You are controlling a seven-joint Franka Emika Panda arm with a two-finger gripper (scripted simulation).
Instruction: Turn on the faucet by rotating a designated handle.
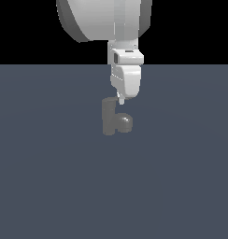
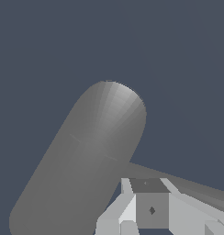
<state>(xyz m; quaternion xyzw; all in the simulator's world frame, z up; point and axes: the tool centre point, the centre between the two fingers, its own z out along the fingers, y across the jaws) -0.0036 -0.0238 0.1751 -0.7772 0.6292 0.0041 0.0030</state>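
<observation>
- Pincer [image 1: 120, 99] hangs just above the faucet [image 1: 109, 116], toward the exterior view's right of its top; apart or together, I cannot tell.
- Faucet stands upright on the table [image 1: 50, 186].
- Handle [image 2: 187, 183] runs slender under the fingers in the wrist view, probably touching them.

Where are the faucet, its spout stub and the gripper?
faucet [image 1: 108, 116], exterior view, upright body.
spout stub [image 1: 125, 122], exterior view, rounded end.
gripper [image 1: 121, 99], exterior view, fingertips above faucet.

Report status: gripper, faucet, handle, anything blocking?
Gripper low over faucet top, jaw state unclear. Handle a thin lever beside the fingers, contact not confirmed. Nothing in the way.
</observation>
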